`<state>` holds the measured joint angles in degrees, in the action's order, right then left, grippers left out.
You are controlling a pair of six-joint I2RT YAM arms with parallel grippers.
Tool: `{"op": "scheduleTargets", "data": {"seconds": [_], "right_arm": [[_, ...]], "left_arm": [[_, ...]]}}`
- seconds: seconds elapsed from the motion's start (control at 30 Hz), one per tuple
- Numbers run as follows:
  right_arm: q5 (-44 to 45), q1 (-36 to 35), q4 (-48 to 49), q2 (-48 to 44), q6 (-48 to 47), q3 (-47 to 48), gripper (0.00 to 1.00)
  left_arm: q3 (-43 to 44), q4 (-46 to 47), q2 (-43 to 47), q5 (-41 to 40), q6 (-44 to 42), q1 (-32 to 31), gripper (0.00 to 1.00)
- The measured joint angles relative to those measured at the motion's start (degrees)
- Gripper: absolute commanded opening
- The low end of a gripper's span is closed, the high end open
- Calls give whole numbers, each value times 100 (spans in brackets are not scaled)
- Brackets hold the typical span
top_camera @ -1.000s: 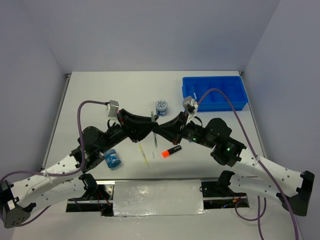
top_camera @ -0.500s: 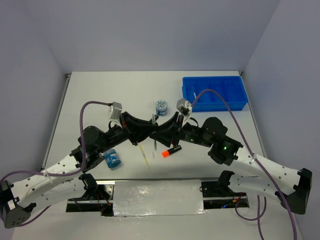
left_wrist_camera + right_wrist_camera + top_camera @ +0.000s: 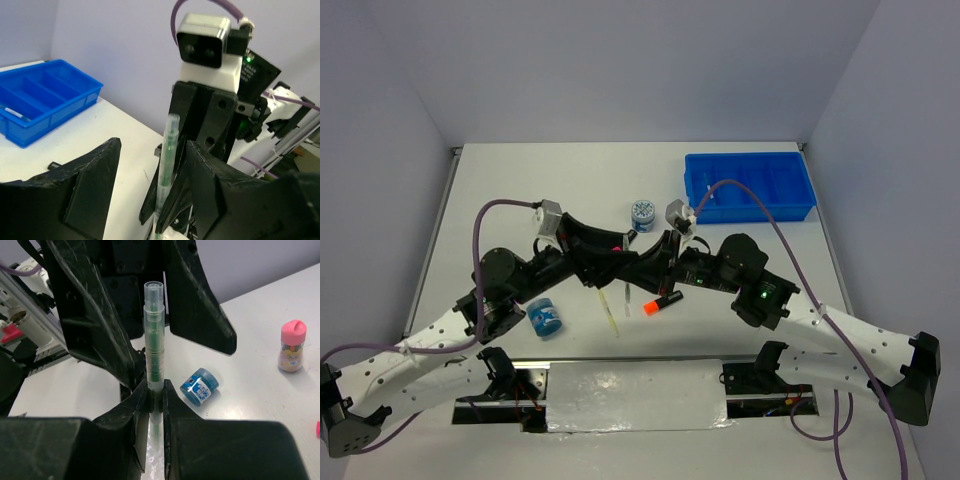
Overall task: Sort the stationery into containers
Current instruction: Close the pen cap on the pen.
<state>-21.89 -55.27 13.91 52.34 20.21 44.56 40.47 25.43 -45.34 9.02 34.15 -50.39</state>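
One translucent pen with a green core stands upright over the middle of the table. The right gripper pinches it low on the barrel, jaws drawn narrow around it. The left gripper faces it from the other side, fingers spread wide to either side of the pen's upper part. It appears clear of the pen and holds nothing.

This looks like a handover to the right arm, with the blue tray at the far right corner as the goal. The left arm should back straight out so neither finger clips the barrel. Because the grip sits near one end, the pen could pivot. A slow carry, then laying it lengthwise in a compartment before letting go, would suit it. One compartment already holds a pale pen.

Around the grippers lie an orange-capped marker and a thin pale stick. A near blue jar, a far blue jar and a pink-capped bottle are also on the table. The table is plain matte white, and bare pale grey-lilac walls close it in on three sides.
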Motion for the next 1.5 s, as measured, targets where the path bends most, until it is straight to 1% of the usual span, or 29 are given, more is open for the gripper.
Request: {"op": "scheduleTargets", "data": {"seconds": [0.13,0.23,0.27,0.33,0.37,0.43,0.47,0.53,0.57,0.63,0.67,0.77,1.0,1.23,1.5], "right_arm": [[2,0,-2,4,-15,-4,0],[9,0,-2,4,-13,-26,0],[11,0,-2,7,-13,-39,0],[9,0,-2,28,-13,-48,0],[9,0,-2,48,-13,-48,0],[7,0,-2,92,-11,-52,0],[7,0,-2,111,-11,-52,0],[7,0,-2,142,-9,-52,0],[20,0,-13,153,-4,-52,0],[52,2,-52,173,11,-52,0],[72,2,-74,177,13,-52,0],[177,0,-116,177,9,-50,0],[520,-87,-258,177,9,-37,0],[614,-114,-634,205,22,13,0],[494,-59,-1364,457,4,629,0]], "left_arm": [[334,-179,-72,-151,-105,0,66],[501,-232,-85,-216,-144,0,62],[544,-249,-94,-238,-168,0,58],[595,-295,-114,-278,-240,0,53],[603,-319,-127,-291,-260,0,44],[605,-369,-153,-310,-273,0,41],[605,-407,-175,-319,-280,0,36],[605,-492,-225,-323,-282,0,31],[605,-511,-254,-321,-275,0,25],[605,-549,-280,-315,-271,-2,16],[605,-573,-280,-315,-275,-4,10],[603,-595,-278,-315,-269,-4,0],[184,-184,-127,-391,-201,2,0],[-551,802,-107,-643,79,-96,0],[-944,1644,-109,-1078,216,-234,0]]}}
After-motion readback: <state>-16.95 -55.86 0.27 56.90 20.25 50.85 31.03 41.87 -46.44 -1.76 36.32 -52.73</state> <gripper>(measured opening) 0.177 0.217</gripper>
